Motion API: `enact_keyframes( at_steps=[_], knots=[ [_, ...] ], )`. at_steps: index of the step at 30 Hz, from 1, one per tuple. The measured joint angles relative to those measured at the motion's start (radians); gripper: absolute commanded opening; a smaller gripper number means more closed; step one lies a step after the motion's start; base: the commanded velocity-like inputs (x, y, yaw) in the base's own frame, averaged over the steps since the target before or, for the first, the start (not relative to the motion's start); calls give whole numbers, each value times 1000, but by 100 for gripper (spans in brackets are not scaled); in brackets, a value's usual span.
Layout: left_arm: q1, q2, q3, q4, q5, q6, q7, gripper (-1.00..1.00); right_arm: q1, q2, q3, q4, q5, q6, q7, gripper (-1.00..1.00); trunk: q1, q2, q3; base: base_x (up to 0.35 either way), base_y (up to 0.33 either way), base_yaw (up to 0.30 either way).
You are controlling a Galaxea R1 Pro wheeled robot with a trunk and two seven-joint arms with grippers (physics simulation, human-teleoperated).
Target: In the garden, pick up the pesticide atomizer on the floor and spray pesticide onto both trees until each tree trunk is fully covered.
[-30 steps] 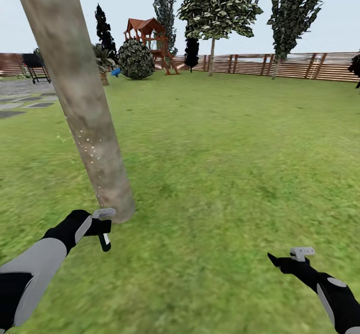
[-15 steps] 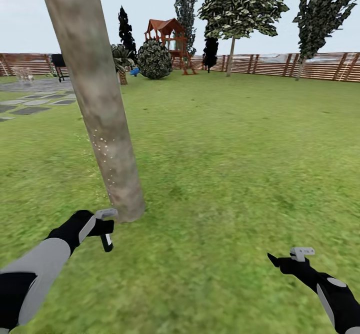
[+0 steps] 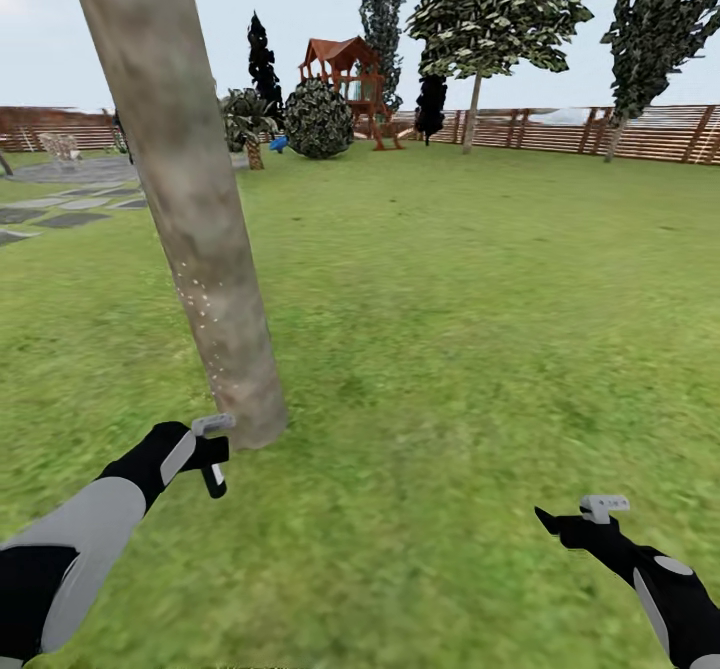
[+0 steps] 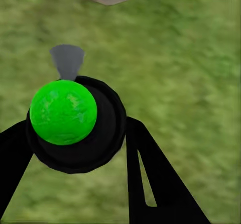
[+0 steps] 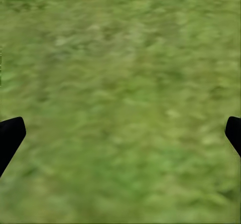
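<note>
Head view has the left claw (image 3: 207,446) reaching forward, pinching the pesticide atomizer (image 3: 211,452) beside the tree trunk (image 3: 190,209) base at seven o'clock. Right claw (image 3: 570,524) hovers low over grass (image 3: 450,329) at four o'clock, fingers spread.

Even, bright daylight without distinct cast shadows or glare; grass (image 5: 120,83) renders soft and blurred in both wrist views.

The mottled grey-brown tree trunk (image 3: 190,199) carries white specks; the black pesticide atomizer (image 4: 75,123) bears a green spot.
</note>
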Motion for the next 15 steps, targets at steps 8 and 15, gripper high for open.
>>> enact_keyframes(
  at_steps=[8,15],
  knots=[
    [12,0,-3,-4,-1,0,3,-100,0,0,0,-1,0,-1,0,100,0,0,0,4,-270,276],
    [13,-1,-9,-2,-4,0,103,-100,0,0,0,-1,0,-1,0,100,0,0,0,67,-176,174]
  ],
)
